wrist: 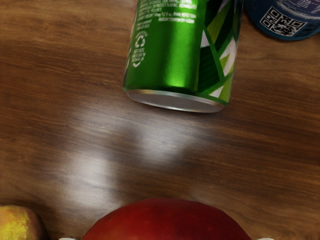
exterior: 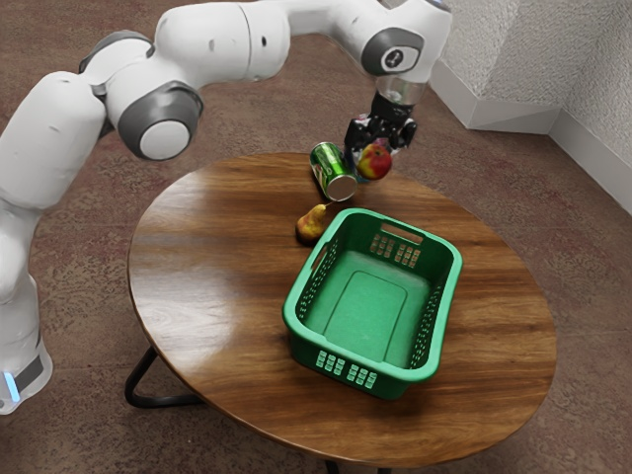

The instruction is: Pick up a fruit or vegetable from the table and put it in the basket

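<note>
Pear (exterior: 310, 227) beside basket (exterior: 346, 350) (can (exterior: 329, 169) behind)

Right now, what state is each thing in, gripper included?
Gripper: shut on the red fruit.
Red fruit: held, apparently lifted off the table.
Green can: lying on its side on the table.
Pear: on the table, outside the basket.
Basket: upright, empty.
Blue container: partly in view; upright or lying, I cannot tell.
</note>
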Motion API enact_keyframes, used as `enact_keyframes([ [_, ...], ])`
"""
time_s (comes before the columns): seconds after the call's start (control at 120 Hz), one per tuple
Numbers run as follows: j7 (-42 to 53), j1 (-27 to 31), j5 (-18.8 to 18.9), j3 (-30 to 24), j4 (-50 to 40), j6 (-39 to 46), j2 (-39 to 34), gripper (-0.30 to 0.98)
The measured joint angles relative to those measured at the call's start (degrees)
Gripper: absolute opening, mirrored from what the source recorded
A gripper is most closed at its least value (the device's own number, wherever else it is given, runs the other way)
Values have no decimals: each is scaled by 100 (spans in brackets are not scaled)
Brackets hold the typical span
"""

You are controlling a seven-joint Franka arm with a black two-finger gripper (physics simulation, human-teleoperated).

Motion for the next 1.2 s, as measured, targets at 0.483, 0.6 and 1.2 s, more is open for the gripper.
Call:
enact_keyframes([
  [0.483,50,-128,-9,-1684,-81,-847,-786,39],
  [0.6,54,-134,-25,-1976,-233,-942,-786,39],
  [1.2,67,-128,-280,-2262,-510,-981,-490,63],
])
